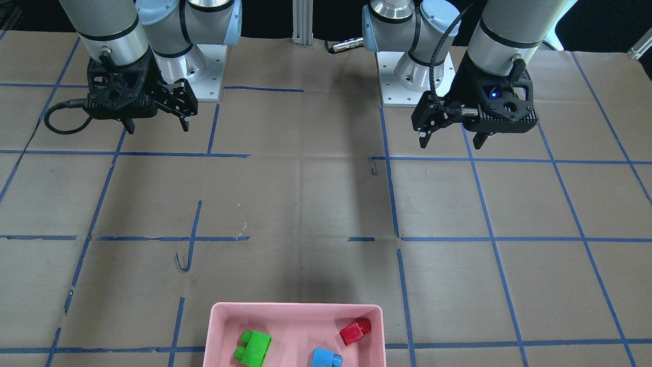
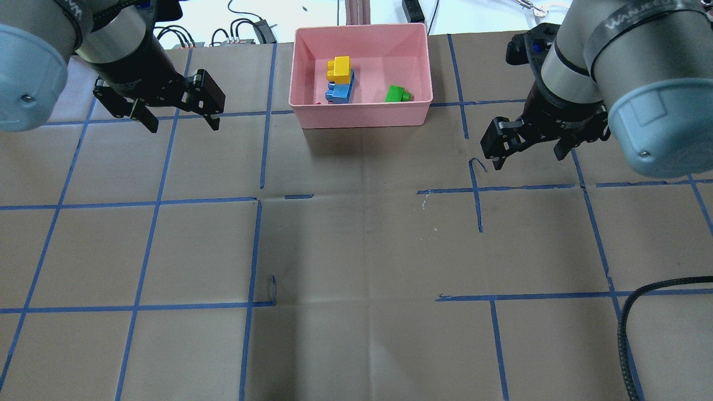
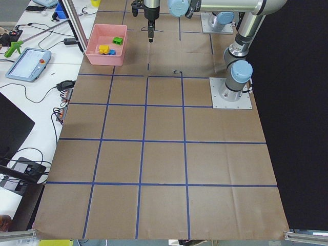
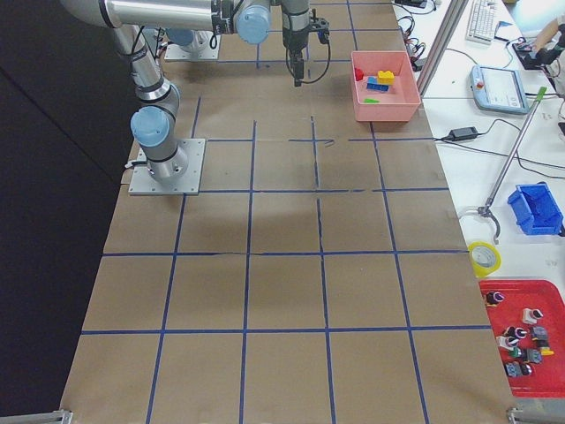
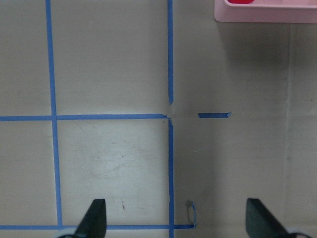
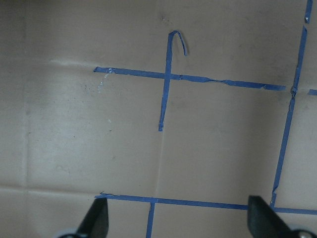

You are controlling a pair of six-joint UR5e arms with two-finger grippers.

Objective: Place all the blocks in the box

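The pink box (image 2: 362,116) stands at the far middle of the table; its rim also shows in the front-facing view (image 1: 295,306). Inside lie the green block (image 2: 397,94), the light blue block (image 2: 341,92) and the yellow block (image 2: 338,69), which touches the blue one. The red block (image 1: 355,331) lies in the box too; the box's wall hides it in the overhead view. My left gripper (image 2: 181,122) is open and empty, left of the box. My right gripper (image 2: 526,159) is open and empty, right of the box.
Blue tape lines grid the brown paper table. The arm base plates (image 1: 415,84) stand at the robot's edge. A black cable (image 2: 629,323) loops in at the near right. Side benches hold a tablet (image 3: 28,64) and a red parts tray (image 4: 521,336).
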